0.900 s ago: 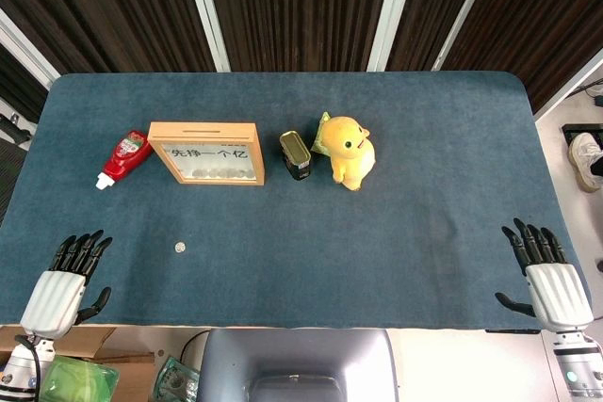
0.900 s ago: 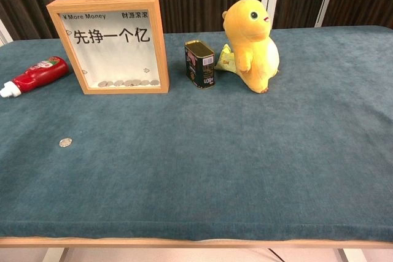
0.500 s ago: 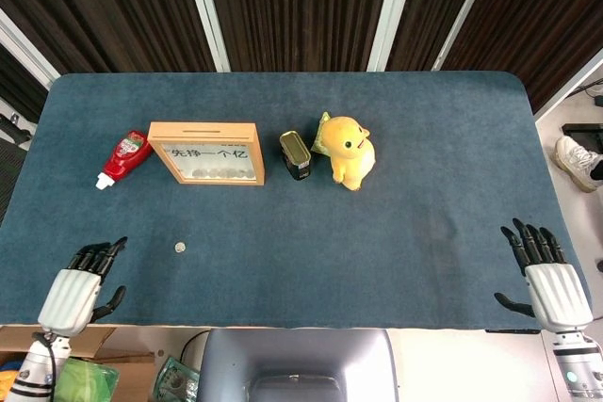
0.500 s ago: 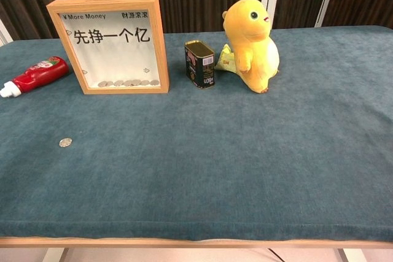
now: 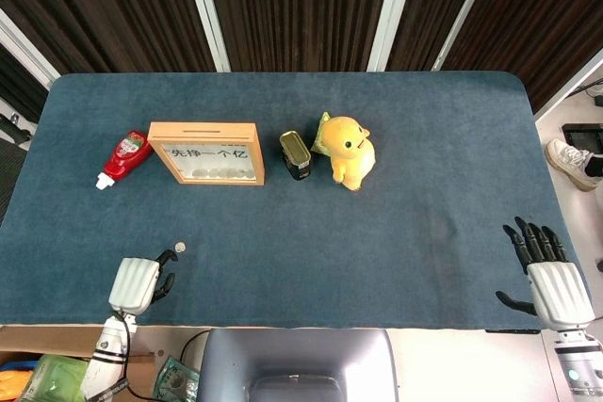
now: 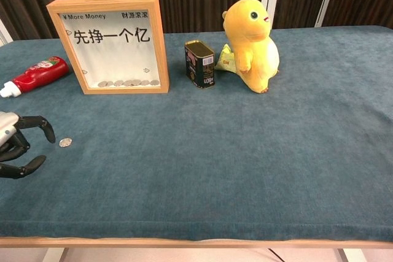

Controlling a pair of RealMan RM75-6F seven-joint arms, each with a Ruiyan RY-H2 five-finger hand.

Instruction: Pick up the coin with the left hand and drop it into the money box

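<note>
Low at the left of the head view, the left hand (image 5: 135, 284) sits over the near edge of the table (image 5: 424, 138), its dark fingers (image 5: 166, 258) curled forward and spread, holding nothing. The coin (image 5: 179, 248) lies flat on the blue cloth just above and to the right of the fingertips; a small gap shows between them. From the chest view the same hand (image 6: 15, 145) enters at the left edge, middle height, one fingertip arched toward the coin (image 6: 65, 142) and close beside it, not touching.

The money box (image 5: 206, 152) stands upright in the upper left part of the table, well apart from the coin, with a ketchup bottle (image 5: 123, 158) lying to its left. Right of the box stand a small tin (image 5: 295, 154) and a yellow plush toy (image 5: 347, 151).

The right hand (image 5: 556, 284) rests at the lower right corner, fingers straight and apart, empty.
</note>
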